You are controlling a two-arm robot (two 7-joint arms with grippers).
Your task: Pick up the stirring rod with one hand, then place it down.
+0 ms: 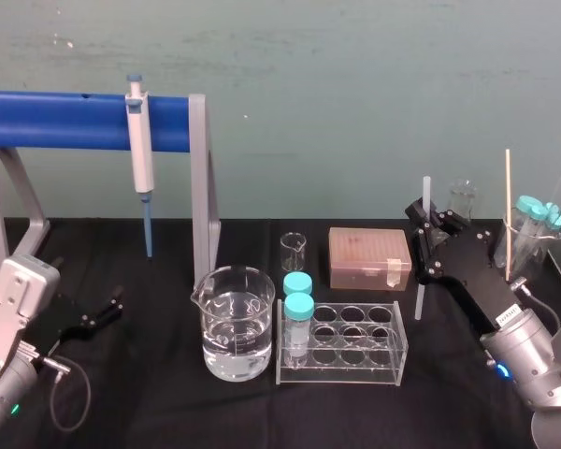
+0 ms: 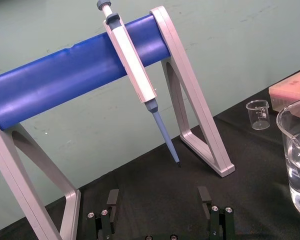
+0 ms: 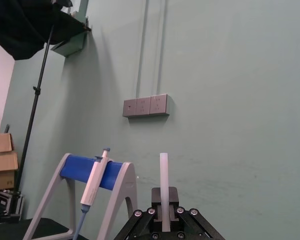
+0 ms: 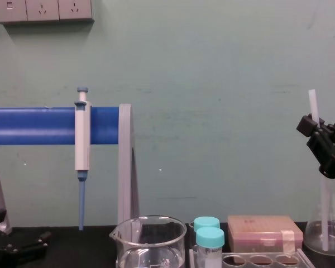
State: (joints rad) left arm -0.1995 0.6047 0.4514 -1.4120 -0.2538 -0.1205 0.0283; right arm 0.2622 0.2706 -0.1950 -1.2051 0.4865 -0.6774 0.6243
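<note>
Here, stirring rod (image 1: 419,297) stands upright w/in right gripper (image 1: 426,223).

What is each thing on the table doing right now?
stirring rod: upright, clamped in the right gripper.
right gripper: shut on the stirring rod.
left gripper: open, low at the table's left.
pipette: hanging on the blue rack.
big beaker: upright, holding clear liquid.
capped tubes: closed, standing in the tube rack.

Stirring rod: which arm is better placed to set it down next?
Right. The right pincer is shut on the stirring rod, holding it upright; the left pincer sits open beside the pipette stand.
</note>
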